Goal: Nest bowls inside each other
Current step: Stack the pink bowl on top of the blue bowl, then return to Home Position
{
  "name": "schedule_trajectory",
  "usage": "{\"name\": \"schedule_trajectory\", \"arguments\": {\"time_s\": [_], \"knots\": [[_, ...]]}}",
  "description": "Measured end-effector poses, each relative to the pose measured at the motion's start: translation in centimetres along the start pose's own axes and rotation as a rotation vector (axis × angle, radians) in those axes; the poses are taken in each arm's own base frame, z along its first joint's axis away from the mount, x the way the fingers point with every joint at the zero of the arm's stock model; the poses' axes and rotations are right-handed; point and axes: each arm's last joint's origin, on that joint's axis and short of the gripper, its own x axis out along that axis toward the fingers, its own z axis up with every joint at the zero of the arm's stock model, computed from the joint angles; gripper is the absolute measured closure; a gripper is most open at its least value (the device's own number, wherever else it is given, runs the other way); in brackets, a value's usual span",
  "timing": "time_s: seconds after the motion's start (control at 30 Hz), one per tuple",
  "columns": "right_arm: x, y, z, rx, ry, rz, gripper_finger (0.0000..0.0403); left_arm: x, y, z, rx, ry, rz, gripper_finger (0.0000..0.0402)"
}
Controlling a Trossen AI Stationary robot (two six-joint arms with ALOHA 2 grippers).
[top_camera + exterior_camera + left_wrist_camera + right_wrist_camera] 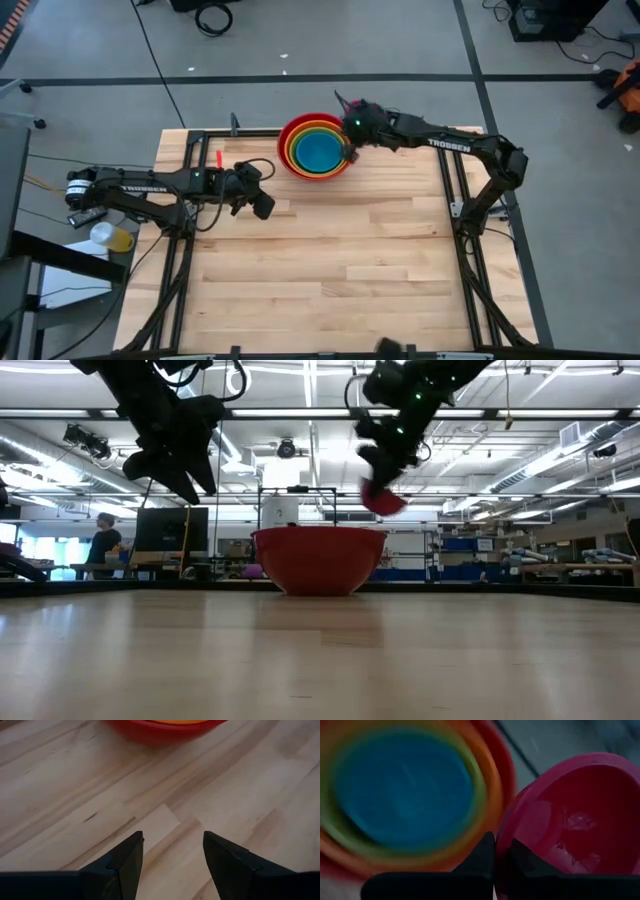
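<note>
A red bowl (287,132) stands on its base at the table's far middle, with an orange (296,128), a lime green (304,131) and a blue bowl (318,152) nested in it. My right gripper (501,845) hangs over the stack's right rim, shut on the small magenta-pink bowl (580,815), which shows above the red bowl (318,558) in the low view. My left gripper (262,205) hovers open over bare wood left of the stack, with nothing between its fingers (127,860). My right gripper pinches the pink bowl's rim (506,831), one finger (482,852) outside the wall and the other finger (522,857) inside it. The fingers slant down from the table's right. The bowl (383,502) hangs tilted, lifted clear of the stack.
The near half of the wooden table (340,270) is bare. A black frame (447,190) runs along the table's sides. A small red piece (219,158) lies by the left arm. A yellow thing (112,237) sits beyond the left edge. A person (103,542) stands far behind.
</note>
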Motion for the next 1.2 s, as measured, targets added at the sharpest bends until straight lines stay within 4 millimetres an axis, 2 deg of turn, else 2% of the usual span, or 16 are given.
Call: {"name": "schedule_trajectory", "arguments": {"time_s": [0.07, 0.17, 0.27, 0.4, 0.5, 0.67, 0.8, 1.0, 1.1, 1.2], "knots": [[-0.1, 0.5, 1.5, -0.011, -0.166, 0.120, 0.0383, 0.0, 0.0, 0.0, 0.017, 0.000, 0.000, 0.0194], [0.2, 2.1, 2.9, -0.051, -0.356, 0.299, 0.0383, 0.0, 0.0, 0.0, 0.012, 0.006, -0.007, 0.0194], [1.5, 4.0, 2.8, -0.084, -0.364, 0.338, 0.0383, 0.0, 0.0, -0.1, -0.012, 0.015, -0.014, 0.0194], [4.2, 6.0, 1.9, -0.142, -0.281, 0.354, 0.0380, -0.1, -0.3, -0.2, -0.028, 0.024, -0.030, 0.0194], [6.1, 7.4, 1.0, -0.180, -0.207, 0.300, 0.0368, -0.2, -0.4, -0.4, -0.025, 0.027, -0.036, 0.0194], [7.1, 8.5, 0.4, -0.200, -0.176, 0.273, 0.0354, -0.2, -0.6, -0.6, -0.034, 0.032, -0.044, 0.0194], [6.7, 8.6, 0.6, -0.162, -0.193, 0.325, 0.0322, -0.3, -0.7, -0.6, -0.067, 0.033, -0.046, 0.0194], [4.9, 7.0, 1.2, -0.008, -0.197, 0.293, 0.0229, -0.3, -0.7, -0.6, -0.067, 0.038, -0.052, 0.0194], [3.2, 5.7, 1.3, 0.093, -0.171, 0.251, 0.0185, -0.6, -0.7, -0.6, -0.065, 0.048, -0.087, 0.0194], [0.9, 4.4, 1.1, 0.184, -0.144, 0.199, 0.0158, -1.5, -0.6, -0.2, -0.070, 0.010, -0.142, 0.0194]]}}
